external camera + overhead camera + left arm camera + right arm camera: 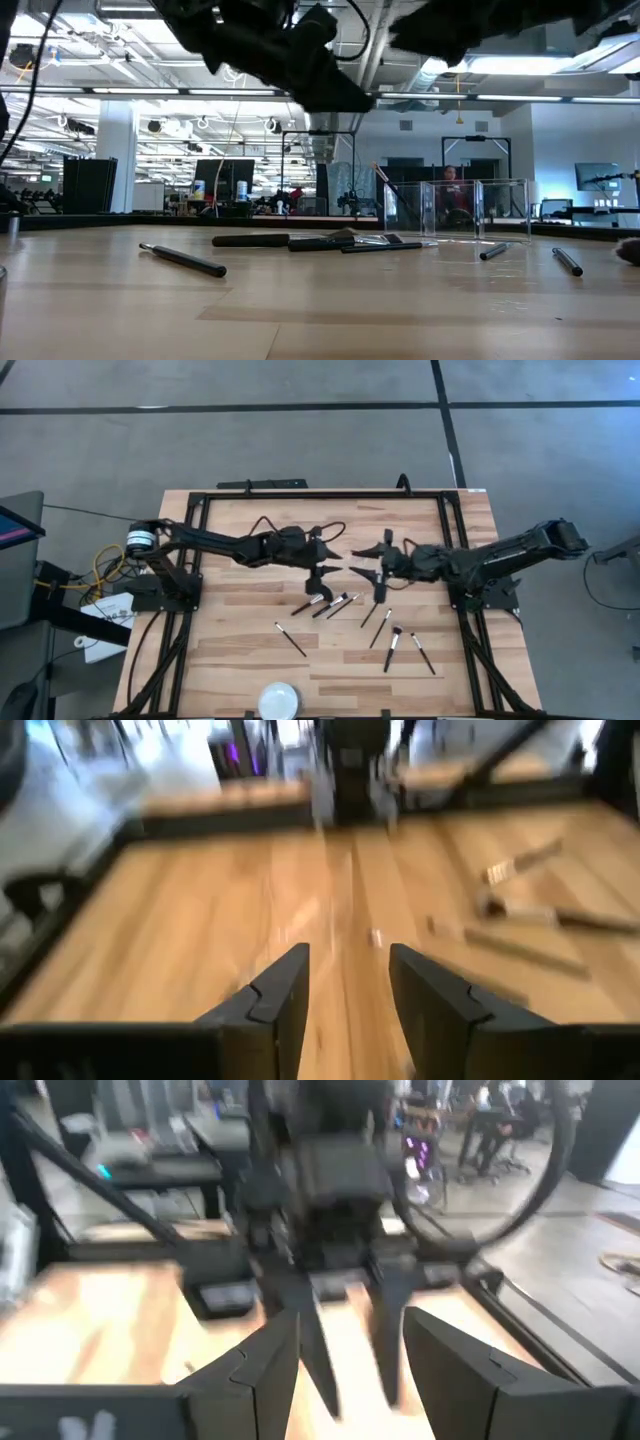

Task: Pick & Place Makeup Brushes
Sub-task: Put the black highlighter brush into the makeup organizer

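Both grippers meet over the middle of the table in the high view: the left gripper (322, 574) hangs just above a cluster of makeup brushes (335, 603), and the right gripper (374, 574) sits beside it, facing it. About 7 brushes lie scattered on the wood between there and the round white dish (278, 700) at the near edge; they are thin dark sticks, some with pale tips.

From table height, the brushes lie flat, 3 dark handles (183, 259) apart from the cluster, with a clear plastic holder (455, 208) standing behind them. Both arms hang overhead, touching nothing.

Seen from the left wrist, the fingers (283, 1000) stand apart with bare wood between them; blurred brushes lie off to the side.

Through the right wrist camera, its fingers (266, 1363) are also spread and empty, the left gripper close ahead.

A good pick probably means choosing 1 brush, centring the jaws across its handle, and lowering squarely before closing.
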{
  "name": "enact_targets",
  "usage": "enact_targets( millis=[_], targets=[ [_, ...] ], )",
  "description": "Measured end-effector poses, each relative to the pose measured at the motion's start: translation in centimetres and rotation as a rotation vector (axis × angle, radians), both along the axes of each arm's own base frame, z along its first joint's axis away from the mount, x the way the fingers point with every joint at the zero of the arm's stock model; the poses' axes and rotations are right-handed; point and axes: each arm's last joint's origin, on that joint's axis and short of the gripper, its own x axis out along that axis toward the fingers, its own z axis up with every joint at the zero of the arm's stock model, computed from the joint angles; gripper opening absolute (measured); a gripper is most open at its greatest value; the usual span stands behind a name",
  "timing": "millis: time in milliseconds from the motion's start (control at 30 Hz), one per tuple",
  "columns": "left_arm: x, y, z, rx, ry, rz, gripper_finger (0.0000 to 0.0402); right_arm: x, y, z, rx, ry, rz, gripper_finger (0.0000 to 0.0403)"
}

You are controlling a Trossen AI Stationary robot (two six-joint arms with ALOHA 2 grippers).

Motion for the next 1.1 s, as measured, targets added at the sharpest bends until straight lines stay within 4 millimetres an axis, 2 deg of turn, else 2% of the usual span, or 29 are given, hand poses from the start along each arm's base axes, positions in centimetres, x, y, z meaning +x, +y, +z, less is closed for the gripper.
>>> enact_targets(
  millis=[67,167,367,533,800,1000,1100],
  targets=[
    [-1.1,0.0,0.0,-0.014,0.109,0.004,0.0136,0.9,-0.4,-0.7,-0.003,0.024,-0.020,0.0176],
    [-2.0,-0.2,-0.7,-0.026,0.203,0.005,0.0136,2.2,-0.8,-0.6,0.015,0.034,-0.045,0.0178],
    [-4.5,-1.6,-6.4,-0.111,0.380,0.024,0.0138,3.3,-0.2,0.5,0.026,0.045,-0.027,0.0172],
    [-5.6,-3.0,-8.3,-0.165,0.343,0.034,0.0155,3.3,0.3,0.7,-0.014,0.049,-0.003,0.0168],
    [-6.9,-5.1,-11.3,-0.214,0.289,0.071,0.0183,3.4,-0.2,0.9,-0.028,0.037,-0.019,0.0166],
    [-6.2,-5.7,-14.2,-0.241,0.287,0.080,0.0178,3.4,-0.5,0.9,-0.029,0.034,-0.028,0.0166],
    [-6.2,-5.6,-14.9,-0.214,0.293,0.119,0.0159,3.4,-0.5,0.9,-0.019,0.035,-0.031,0.0164]
  ],
)
